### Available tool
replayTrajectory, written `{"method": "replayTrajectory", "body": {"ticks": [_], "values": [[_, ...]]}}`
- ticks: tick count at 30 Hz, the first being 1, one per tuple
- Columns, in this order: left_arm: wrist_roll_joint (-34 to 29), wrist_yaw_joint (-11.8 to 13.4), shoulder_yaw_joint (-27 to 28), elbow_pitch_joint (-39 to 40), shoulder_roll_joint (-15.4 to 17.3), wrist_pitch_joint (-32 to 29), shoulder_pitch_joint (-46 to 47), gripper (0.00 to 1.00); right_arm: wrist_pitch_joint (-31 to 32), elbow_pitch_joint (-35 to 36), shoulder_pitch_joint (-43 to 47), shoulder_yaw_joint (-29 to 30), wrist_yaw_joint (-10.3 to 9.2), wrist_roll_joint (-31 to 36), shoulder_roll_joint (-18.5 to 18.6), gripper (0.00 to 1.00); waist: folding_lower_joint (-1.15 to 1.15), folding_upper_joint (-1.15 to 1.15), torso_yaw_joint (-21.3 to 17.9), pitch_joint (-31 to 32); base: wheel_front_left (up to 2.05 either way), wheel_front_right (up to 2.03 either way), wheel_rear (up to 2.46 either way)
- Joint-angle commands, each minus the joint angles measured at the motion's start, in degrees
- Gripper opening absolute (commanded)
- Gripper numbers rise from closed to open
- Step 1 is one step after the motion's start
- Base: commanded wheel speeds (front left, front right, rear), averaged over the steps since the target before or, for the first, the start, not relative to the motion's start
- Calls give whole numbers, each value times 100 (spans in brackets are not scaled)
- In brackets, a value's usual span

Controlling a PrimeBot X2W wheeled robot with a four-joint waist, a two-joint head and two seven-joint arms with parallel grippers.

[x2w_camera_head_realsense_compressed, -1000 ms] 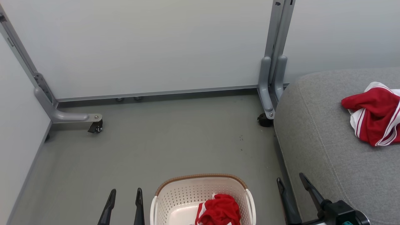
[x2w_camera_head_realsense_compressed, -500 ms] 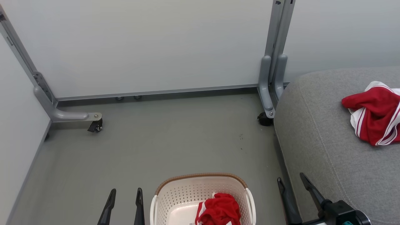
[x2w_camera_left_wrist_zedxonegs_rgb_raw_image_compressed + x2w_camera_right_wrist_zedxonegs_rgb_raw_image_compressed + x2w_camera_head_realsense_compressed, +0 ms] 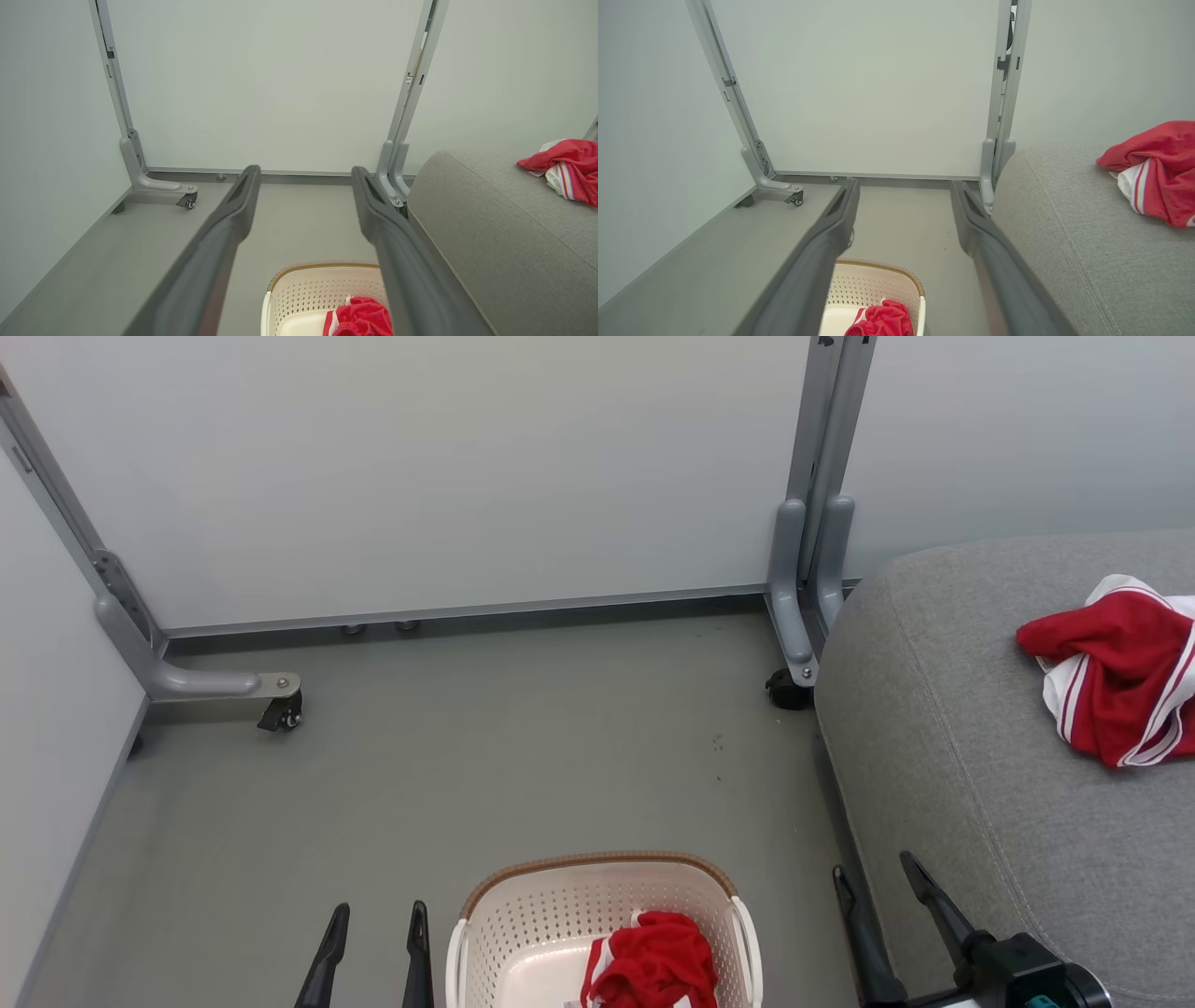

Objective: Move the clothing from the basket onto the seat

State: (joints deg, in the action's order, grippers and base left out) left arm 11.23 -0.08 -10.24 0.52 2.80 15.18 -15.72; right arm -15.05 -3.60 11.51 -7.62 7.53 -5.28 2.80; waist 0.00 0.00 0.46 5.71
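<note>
Ahead and to the left of the left claw (image 3: 379, 908), the grey wheeled foot (image 3: 215, 684) of a pale partition panel (image 3: 467, 476) stands on the grey floor (image 3: 467, 756). The left claw hangs over bare floor, its two dark fingers spread wide with nothing between them.

Just to its right sits the basket (image 3: 597, 861), cream with a brown woven rim. It is close beside the claw's right finger, and in the head view the two do not seem to touch. A crumpled red garment (image 3: 653, 963) with a strip of white trim lies inside the basket, toward the side away from the left claw. The bottom edge of the head view cuts part of it off.

The right claw (image 3: 872, 863) is beyond the basket's other side, so the basket lies between the two claws. Its fingers also stand wide apart and hold nothing. They slant up and to the left over the line where the floor meets the seat (image 3: 980, 728).

The seat, a large grey cushion, stretches ahead and to the right of the right claw. Well ahead and to that claw's right, a second red garment (image 3: 1111, 691) with white panels and striped trim lies bunched on the seat.
</note>
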Motion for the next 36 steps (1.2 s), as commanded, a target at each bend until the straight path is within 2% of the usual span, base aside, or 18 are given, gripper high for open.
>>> {"method": "replayTrajectory", "body": {"ticks": [1, 11, 18, 30, 36], "values": [[20, -32, 7, 10, 17, -5, 11, 100, -18, 1, -13, 19, -8, 48, 17, 100, 0, 0, 2, -4, 0, 0, 0], [-92, -154, -27, -94, 17, -5, 91, 100, -18, 20, -118, 35, -8, 63, 17, 100, 0, 0, -34, -227, 0, 0, 0], [-260, -271, -62, -223, 17, -5, 308, 100, -19, 78, -284, 115, -8, 95, 40, 100, 0, 0, -131, -622, 0, 0, 0], [-557, -564, -355, -584, 17, -5, 1581, 100, -18, 396, -1307, 468, -8, 23, 73, 100, 0, 0, -504, -2250, 0, 0, 0], [-863, -699, -599, -1129, 102, -4, 2511, 100, -18, 553, -1896, 640, -8, -18, 57, 100, 0, 0, -616, -3128, 0, 0, 0]]}}
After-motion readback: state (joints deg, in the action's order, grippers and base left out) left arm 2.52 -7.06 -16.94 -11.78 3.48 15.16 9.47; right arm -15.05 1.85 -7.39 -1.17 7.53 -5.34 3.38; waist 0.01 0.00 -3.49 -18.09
